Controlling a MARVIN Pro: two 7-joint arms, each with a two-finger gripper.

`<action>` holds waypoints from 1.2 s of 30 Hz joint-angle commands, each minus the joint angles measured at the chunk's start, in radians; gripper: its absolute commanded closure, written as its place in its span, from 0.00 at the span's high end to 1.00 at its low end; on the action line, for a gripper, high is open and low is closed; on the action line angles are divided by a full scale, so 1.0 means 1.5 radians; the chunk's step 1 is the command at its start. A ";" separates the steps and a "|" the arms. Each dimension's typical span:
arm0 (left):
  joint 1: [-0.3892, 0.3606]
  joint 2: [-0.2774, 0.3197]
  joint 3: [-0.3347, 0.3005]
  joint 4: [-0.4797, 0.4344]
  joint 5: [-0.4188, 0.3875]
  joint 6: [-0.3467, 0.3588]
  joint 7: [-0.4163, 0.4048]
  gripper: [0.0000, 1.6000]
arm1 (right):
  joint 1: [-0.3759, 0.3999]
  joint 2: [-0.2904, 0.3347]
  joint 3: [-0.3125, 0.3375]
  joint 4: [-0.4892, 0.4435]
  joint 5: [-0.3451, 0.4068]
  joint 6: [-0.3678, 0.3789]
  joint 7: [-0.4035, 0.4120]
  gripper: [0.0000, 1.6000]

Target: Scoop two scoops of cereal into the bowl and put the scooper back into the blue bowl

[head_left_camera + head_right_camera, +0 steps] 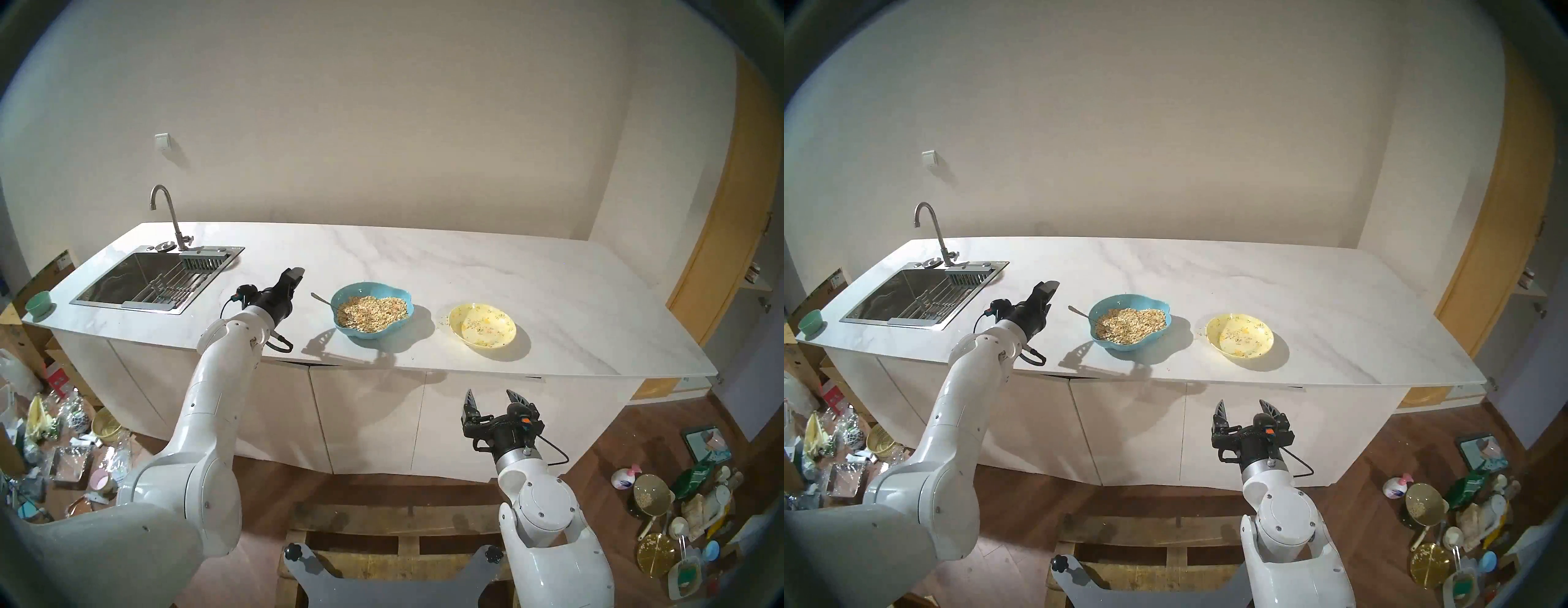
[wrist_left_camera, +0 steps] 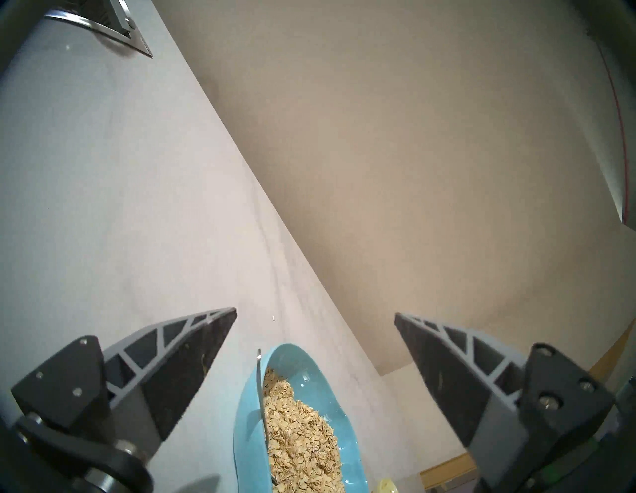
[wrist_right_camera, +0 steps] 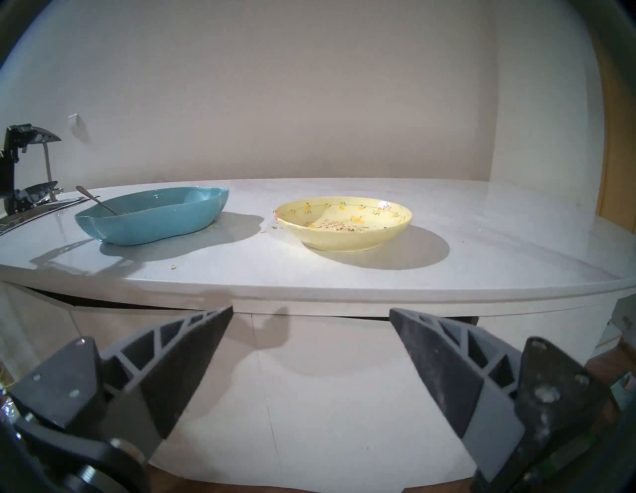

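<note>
Materials and finish on the kitchen counter

Glossy white marble-look countertop [image 1: 424, 263]; glazed shiny blue bowl [image 1: 384, 329] with dry matt flaky cereal [image 1: 373, 312]; polished metal scooper [image 1: 321, 298]; glazed yellow bowl [image 1: 500, 339]; brushed steel sink [image 1: 127, 276].

Two bowls [image 1: 371, 316] [image 1: 482, 325], one spoon [image 1: 323, 299], one cup [image 1: 39, 302]

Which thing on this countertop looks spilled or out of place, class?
Loose oat flakes lie scattered on the marble countertop between the turquoise bowl and the yellow bowl, outside both. Otherwise nothing stands out.
</note>
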 commanded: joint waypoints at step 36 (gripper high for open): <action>-0.225 -0.020 0.065 0.378 0.034 -0.145 -0.109 1.00 | 0.004 -0.001 0.000 -0.015 0.000 -0.003 0.000 1.00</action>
